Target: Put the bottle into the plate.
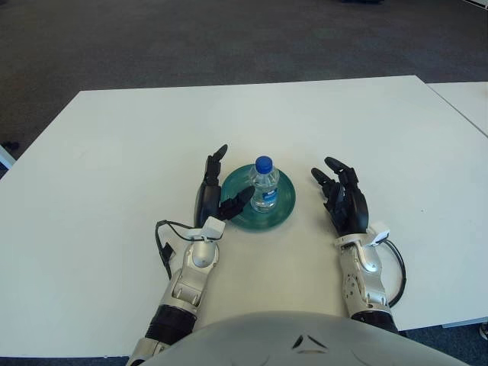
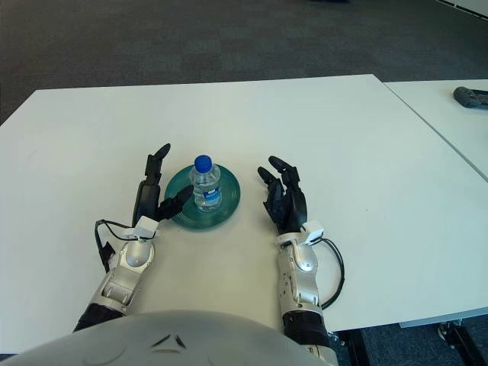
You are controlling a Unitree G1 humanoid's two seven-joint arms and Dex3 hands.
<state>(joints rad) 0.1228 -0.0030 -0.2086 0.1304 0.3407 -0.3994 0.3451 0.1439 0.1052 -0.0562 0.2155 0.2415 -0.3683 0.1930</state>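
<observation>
Bottle stands upright in the green plate, long axis vertical, blue cap pointing up. Clear body, label band around the middle. It sits roughly at the plate's centre, base on the plate floor.

Left hand is just left of the plate, fingers spread and released, gripping nothing. Long fingers point away from the robot along the plate's left rim; the thumb angles right, over the near-left rim toward the bottle's base. Whether the thumb tip touches the bottle cannot be told; a slim gap seems to show in the right eye view.

Right hand shows to the right of the plate, apart from it, fingers loosely spread and slightly curled, holding nothing.

Plate lies between the 2 hands on the white surface, nearer the left hand. A second white surface at far right carries a dark object.
</observation>
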